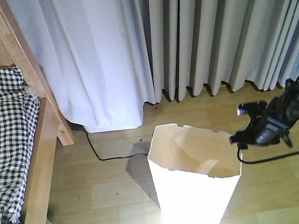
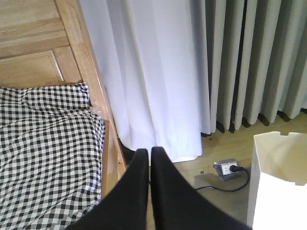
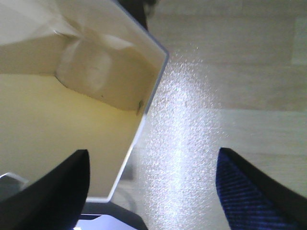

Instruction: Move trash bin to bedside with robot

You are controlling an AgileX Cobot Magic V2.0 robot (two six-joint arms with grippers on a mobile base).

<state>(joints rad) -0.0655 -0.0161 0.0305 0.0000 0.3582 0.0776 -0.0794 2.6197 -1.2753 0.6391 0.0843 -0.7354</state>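
Note:
The white trash bin (image 1: pixel 192 176) stands on the wooden floor, right of the bed (image 1: pixel 32 183) with its light-brown rail and checked bedding (image 1: pixel 3 148). My right gripper (image 1: pixel 240 138) hangs at the bin's right rim. In the right wrist view it (image 3: pixel 153 165) is open, one finger over the cream inside (image 3: pixel 57 120), the other outside the bin's wall, astride the rim. My left gripper (image 2: pixel 148 153) is shut and empty, held well up and pointing nearly level.
Grey and white curtains (image 1: pixel 182 32) hang to the floor behind. A black cable (image 1: pixel 101 151) runs along the floor from the curtain towards the bin. A floor socket (image 2: pixel 228 167) with a plug sits near the curtain's foot. A headboard (image 2: pixel 33 52) stands at the left.

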